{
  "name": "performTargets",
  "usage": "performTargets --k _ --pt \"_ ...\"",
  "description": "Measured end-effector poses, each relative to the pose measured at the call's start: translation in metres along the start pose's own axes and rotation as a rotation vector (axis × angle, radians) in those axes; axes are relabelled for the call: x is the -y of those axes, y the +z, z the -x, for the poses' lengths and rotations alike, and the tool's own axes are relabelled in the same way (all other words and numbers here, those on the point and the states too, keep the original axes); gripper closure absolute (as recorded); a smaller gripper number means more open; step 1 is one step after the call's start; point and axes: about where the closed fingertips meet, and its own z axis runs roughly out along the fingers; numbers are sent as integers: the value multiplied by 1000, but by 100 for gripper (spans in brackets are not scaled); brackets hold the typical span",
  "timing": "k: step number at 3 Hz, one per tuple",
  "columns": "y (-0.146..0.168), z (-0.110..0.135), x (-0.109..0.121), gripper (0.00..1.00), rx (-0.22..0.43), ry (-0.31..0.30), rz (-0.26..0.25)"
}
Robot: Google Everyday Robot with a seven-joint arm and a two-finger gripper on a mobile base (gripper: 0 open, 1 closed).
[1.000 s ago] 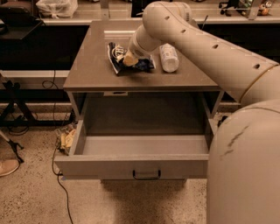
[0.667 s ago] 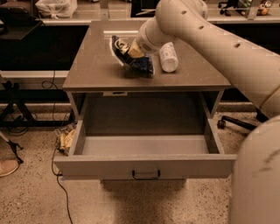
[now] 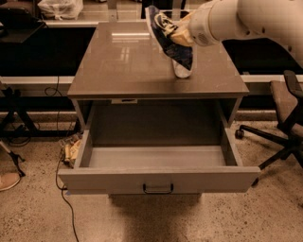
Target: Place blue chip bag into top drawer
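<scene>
At the far left a tan shoe (image 3: 8, 181) lies on the speckled floor beside the black legs of a stand (image 3: 12, 118). Behind them, on the back bench, sits a pale plastic bag (image 3: 58, 8). A dark cable (image 3: 66, 198) trails across the floor towards the furniture, and some crumpled tan material (image 3: 71, 150) lies against the left side of the drawer.

The grey-brown table (image 3: 123, 66) fills the middle of the view. Under its top, the top drawer (image 3: 94, 180) is pulled fully out, with nothing inside it, and its small dark handle (image 3: 158, 189) is centred on the front panel.

Above the right half of the tabletop hangs the blue chip bag (image 3: 174, 49), lifted clear of the surface and tilted, with its crumpled foil trailing down to the right. The gripper (image 3: 180, 34) holds it near its upper part, its yellowish fingers (image 3: 183, 37) pinched closed on the foil. The bag is over the table, not over the open drawer. Its lower end overlaps a white plastic bottle (image 3: 182, 72) on the table (contact between the two cannot be told).

The white robot arm (image 3: 251, 19) reaches in from the upper right. Below it, at the right edge, stands a black office chair (image 3: 284, 113).
</scene>
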Motion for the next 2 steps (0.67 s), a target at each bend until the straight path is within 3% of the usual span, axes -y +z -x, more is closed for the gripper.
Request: performTargets --k 1,2 --pt "-5 4 -5 100 14 13 16" --pt "-47 1 -25 100 -6 29 26"
